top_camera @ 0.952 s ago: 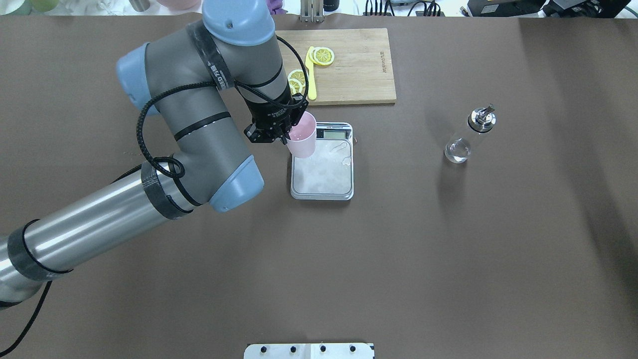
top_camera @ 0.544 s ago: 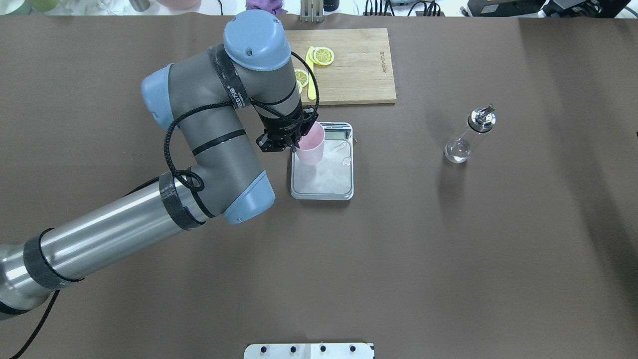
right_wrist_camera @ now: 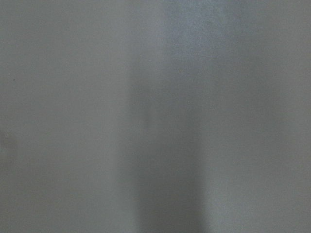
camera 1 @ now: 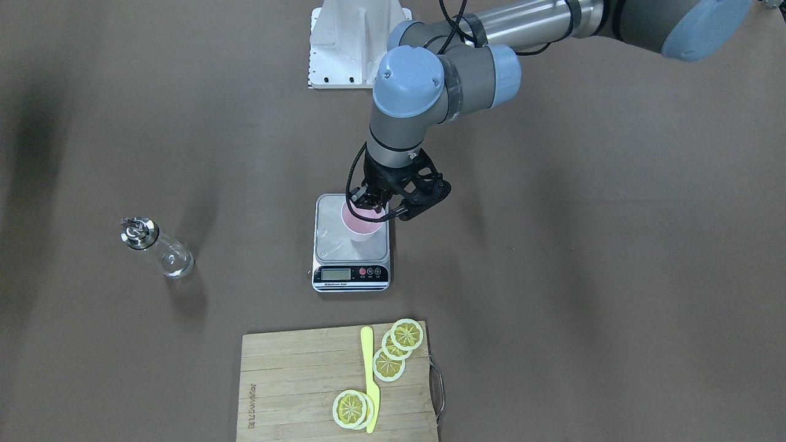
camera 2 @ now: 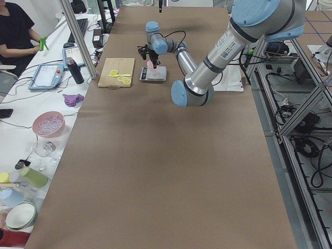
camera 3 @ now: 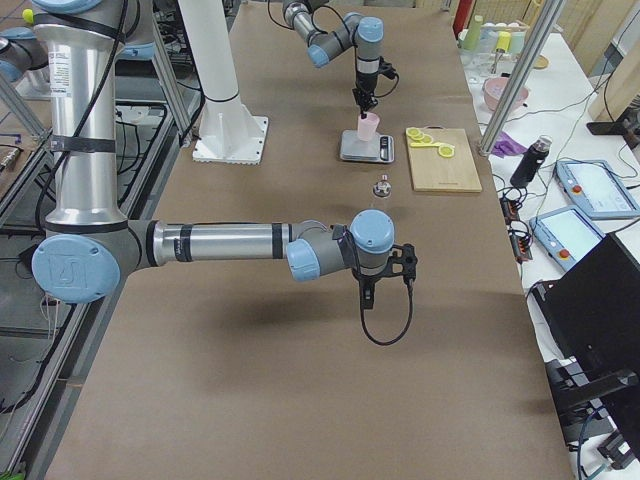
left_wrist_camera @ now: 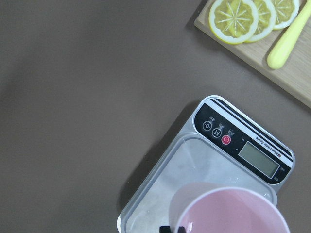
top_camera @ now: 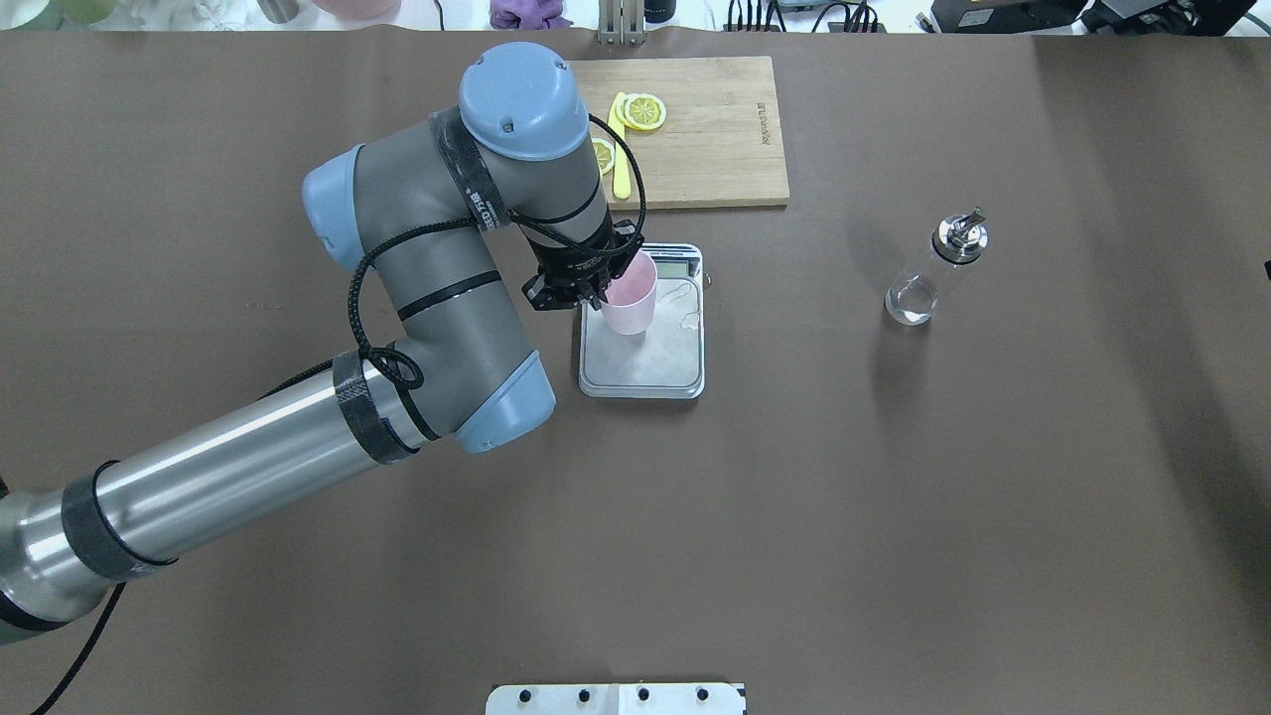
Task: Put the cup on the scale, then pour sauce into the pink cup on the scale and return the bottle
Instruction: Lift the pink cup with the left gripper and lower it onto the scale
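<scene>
left gripper (top_camera: 599,294): found closed on the wall of the cup (top_camera: 630,296) at the rim, on the side nearer the robot's left. the cup is held upright, mouth up.

cup: located over the scale (top_camera: 647,359), above the half of the steel platform nearer the display. from the left wrist view it is seen directly above the platform, behind the black strip with the display and round buttons. whether its base touches the platform cannot be determined.

scale: set flat on the table (top_camera: 894,497), display strip turned away from the robot, just in front of the cutting board (top_camera: 715,129) and apart from it.

bottle (top_camera: 931,275): standing upright on the table, well apart from the scale, on the robot's right side. its silver pourer cap is fitted. it is touched by neither arm.

cutting board: lemon slices (top_camera: 643,111) and a yellow knife (top_camera: 622,171) are laid on it, partly hidden by the left arm in the overhead view.

right gripper (camera 3: 366,292): seen only from the side view, hanging over bare table, well away from the bottle. whether its jaws are spread or closed cannot be told. only blurred table surface is recorded by its wrist camera.
</scene>
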Robot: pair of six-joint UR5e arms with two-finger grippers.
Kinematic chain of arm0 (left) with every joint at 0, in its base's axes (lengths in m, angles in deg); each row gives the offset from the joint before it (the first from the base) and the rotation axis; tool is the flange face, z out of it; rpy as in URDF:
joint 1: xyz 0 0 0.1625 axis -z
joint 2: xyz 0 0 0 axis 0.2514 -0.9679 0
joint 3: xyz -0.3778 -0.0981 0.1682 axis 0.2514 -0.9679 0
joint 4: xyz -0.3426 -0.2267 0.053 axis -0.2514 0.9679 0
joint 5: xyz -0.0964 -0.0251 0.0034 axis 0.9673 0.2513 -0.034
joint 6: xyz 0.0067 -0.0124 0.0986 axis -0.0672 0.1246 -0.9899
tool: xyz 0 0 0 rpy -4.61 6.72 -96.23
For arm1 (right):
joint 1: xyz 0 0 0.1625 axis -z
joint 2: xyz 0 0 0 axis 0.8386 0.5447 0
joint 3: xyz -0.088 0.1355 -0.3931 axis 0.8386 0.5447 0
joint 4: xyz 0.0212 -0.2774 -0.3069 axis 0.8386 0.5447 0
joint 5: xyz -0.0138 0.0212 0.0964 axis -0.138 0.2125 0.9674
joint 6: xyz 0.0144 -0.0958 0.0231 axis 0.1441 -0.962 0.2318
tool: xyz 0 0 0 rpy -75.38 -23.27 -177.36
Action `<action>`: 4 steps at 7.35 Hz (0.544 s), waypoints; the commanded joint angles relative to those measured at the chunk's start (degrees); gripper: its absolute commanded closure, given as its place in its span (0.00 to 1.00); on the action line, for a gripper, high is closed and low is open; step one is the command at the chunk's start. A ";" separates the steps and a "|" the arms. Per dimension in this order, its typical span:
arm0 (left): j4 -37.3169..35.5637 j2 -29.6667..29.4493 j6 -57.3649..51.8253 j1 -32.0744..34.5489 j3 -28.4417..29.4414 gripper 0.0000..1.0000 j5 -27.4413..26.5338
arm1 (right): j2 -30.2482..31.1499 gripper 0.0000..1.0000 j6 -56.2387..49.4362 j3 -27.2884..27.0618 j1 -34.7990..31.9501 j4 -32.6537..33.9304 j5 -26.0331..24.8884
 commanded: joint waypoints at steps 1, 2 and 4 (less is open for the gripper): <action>0.05 -0.05 0.06 -0.32 0.11 0.50 -0.01 | 0.17 0.00 0.05 -0.36 0.03 0.03 -0.01; 0.05 0.04 0.15 -0.76 0.11 0.24 -0.44 | 0.17 0.00 0.05 -0.36 0.03 0.03 -0.01; -0.56 0.47 -0.72 -0.67 -2.76 0.01 -2.29 | -0.35 0.00 0.05 -0.71 0.03 -0.05 -0.01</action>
